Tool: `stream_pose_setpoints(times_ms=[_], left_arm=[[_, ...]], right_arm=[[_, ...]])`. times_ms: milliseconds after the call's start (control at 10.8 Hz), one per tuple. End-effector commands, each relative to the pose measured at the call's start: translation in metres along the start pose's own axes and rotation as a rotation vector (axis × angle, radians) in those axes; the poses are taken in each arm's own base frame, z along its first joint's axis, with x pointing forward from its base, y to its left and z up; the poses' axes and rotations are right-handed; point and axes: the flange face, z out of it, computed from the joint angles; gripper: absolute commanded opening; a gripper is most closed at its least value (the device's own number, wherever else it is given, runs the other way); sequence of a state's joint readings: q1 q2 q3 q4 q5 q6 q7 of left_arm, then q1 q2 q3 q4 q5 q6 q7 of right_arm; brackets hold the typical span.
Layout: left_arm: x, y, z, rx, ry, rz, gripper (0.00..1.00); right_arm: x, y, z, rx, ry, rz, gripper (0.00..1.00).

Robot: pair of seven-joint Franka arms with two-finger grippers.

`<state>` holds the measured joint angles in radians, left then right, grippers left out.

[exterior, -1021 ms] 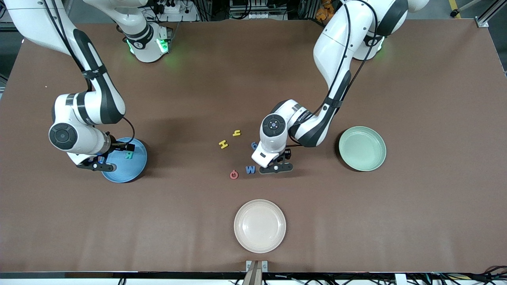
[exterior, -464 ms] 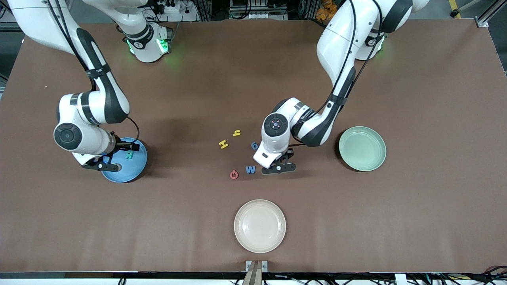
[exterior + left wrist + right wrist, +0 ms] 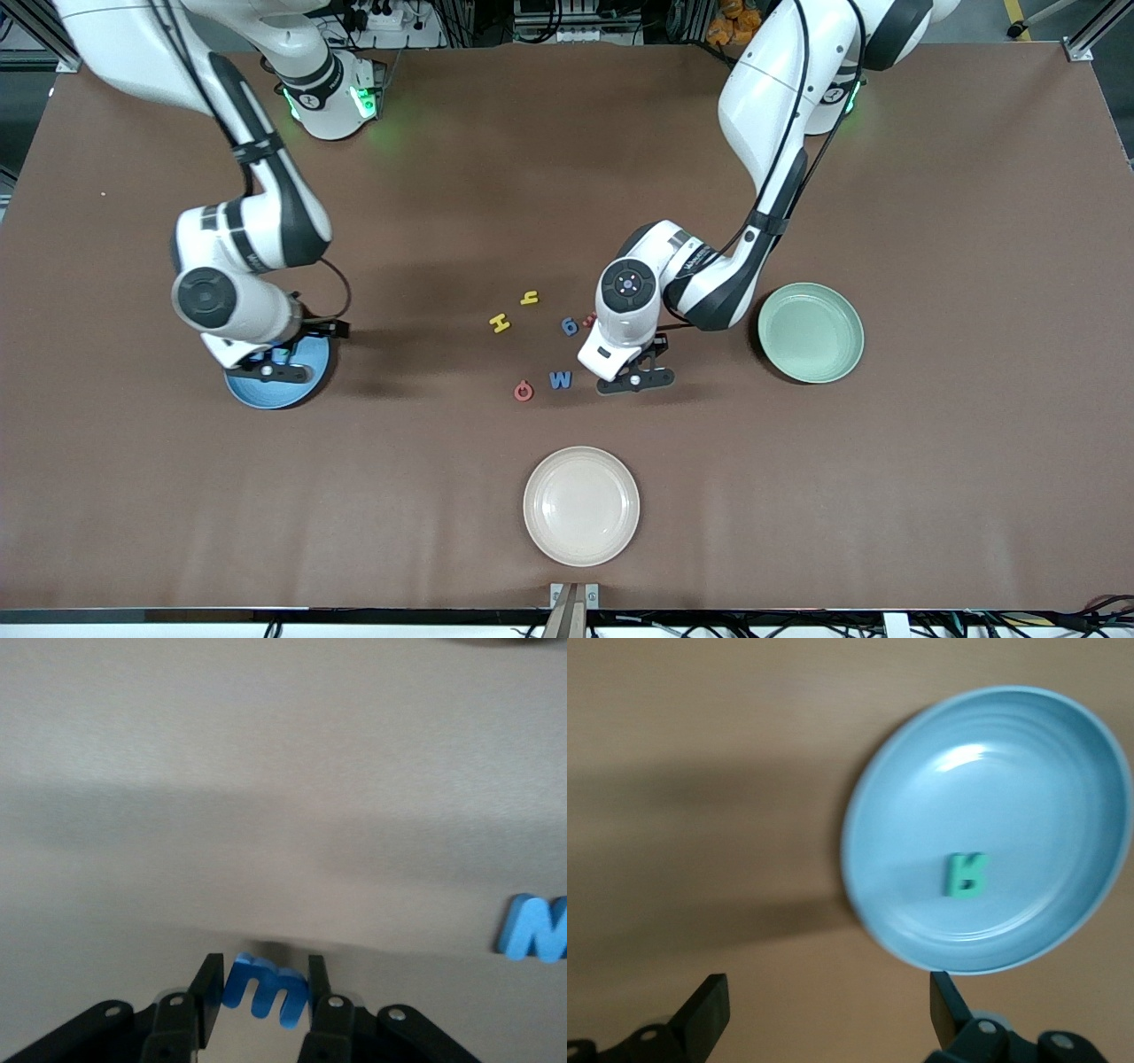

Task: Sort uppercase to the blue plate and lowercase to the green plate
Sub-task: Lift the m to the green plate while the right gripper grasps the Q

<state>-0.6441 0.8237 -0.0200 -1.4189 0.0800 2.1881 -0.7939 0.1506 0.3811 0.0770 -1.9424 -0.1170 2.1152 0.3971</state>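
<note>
Blue E-shaped piece (image 3: pixel 263 986) pinched between left gripper (image 3: pixel 262 997) fingers; right gripper (image 3: pixel 824 1014) wide, empty.

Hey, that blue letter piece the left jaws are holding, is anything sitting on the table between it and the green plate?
Nothing visible does. The left gripper has its jaws closed on the blue E-shaped piece, and the brown table between it and the green plate shows bare. The other loose letters lie toward the right arm's end.

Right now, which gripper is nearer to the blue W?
Left. The left gripper is beside the blue W, holding a blue E-shaped piece; the right gripper is over the blue plate.
</note>
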Motion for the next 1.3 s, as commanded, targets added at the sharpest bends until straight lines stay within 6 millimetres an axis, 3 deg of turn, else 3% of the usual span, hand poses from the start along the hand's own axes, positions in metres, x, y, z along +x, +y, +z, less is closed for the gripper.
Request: stream_pose_setpoints(times_ms=[0,278,464,649,928,1206], left_arm=[[-0.003,-0.04,-0.026,0.007,-0.043,0.055,0.36],[-0.006,-0.117,-0.022,0.028,-0.122,0.125,0.36],[-0.011,-0.171,-0.011,0.051,-0.176,0.142,0.36],[-0.014,-0.214,0.007,0.09,-0.215,0.166,0.35],[-0.022,-0.235,0.0,0.111,-0.211,0.182,0.35],[-0.033,-0.244,0.004,0.114,-0.235,0.259,0.35]], right_arm=[[0.008,-0.053,-0.006,0.013,0.022,0.037,1.0],[0.031,-0.121,-0.019,0.114,0.036,0.123,1.0],[0.044,-0.169,-0.017,0.128,0.067,0.148,1.0],[0.064,-0.186,-0.015,0.159,0.099,0.146,1.0],[0.07,-0.254,-0.003,0.188,0.151,0.077,1.0],[0.055,-0.287,0.002,0.192,0.174,0.021,1.0]])
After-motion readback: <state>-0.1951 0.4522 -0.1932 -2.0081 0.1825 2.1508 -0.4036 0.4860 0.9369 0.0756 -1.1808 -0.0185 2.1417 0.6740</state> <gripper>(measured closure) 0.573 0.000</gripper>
